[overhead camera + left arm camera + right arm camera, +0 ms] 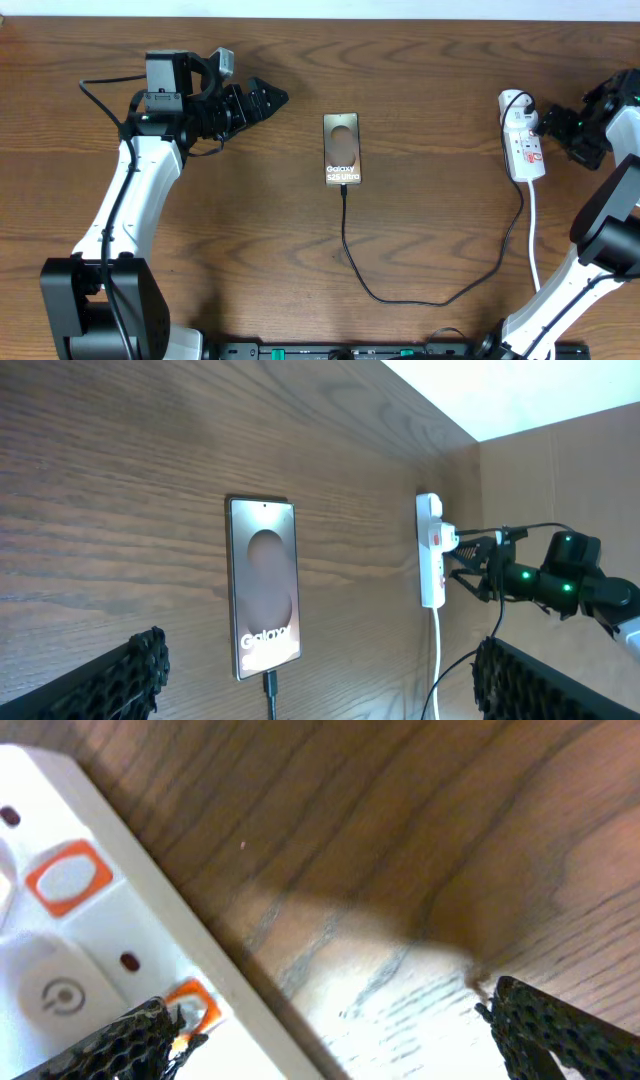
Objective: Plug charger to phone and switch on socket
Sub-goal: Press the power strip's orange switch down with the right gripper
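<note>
— Where is the phone (342,149) from where you stand?

— Flat on the tabletop (430,80), about the middle, glossy brown face up, with the white "Galaxy" lettering at its near end.

— And the charger (346,235)?

— Its black tip sits at the phone's near edge and looks pushed in. From there the thin cable runs toward the near side, loops over to the right and climbs up to the socket (524,140).

— So the socket is off to the right?

— Yes, a white strip lying lengthwise by the right edge, well apart from the phone, with a white cord (531,235) trailing from its near end.

— What about the right hand (556,126)?

— It is right beside the socket, spread wide and holding nothing. From its own camera one finger (120,1045) overlaps the strip next to a red-ringed switch (68,877). I cannot tell whether it touches.

— The left hand (268,98)?

— Off to the left of the phone, pointing toward it, also spread wide and empty.
</note>
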### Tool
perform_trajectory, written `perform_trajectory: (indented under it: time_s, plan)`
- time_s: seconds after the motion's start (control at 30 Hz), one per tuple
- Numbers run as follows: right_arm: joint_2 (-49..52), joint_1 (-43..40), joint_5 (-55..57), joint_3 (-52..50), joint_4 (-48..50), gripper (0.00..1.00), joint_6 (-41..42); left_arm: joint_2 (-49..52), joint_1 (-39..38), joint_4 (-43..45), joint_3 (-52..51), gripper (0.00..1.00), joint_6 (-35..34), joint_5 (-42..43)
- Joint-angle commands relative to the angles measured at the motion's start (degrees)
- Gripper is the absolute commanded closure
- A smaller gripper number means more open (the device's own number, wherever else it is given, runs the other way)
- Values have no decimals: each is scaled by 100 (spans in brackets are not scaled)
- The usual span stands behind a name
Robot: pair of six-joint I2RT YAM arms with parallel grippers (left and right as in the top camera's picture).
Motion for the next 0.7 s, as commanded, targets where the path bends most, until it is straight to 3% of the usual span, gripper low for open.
perform_trajectory:
  time_s: [0.0, 0.23, 0.43, 0.67]
  plan:
    - [17, 136, -214, -175, -236, 1, 11, -39, 9, -13, 63, 2, 57, -37]
    - [15, 125, -94, -184, -424, 1, 129, -39, 9, -13, 63, 2, 57, -37]
    - [-369, -13, 780, 186, -1069, 1, 122, -39, 9, -13, 63, 2, 57, -37]
    - [-1014, -31, 815, 254, -1191, 1, -431, -39, 9, -13, 63, 2, 57, -35]
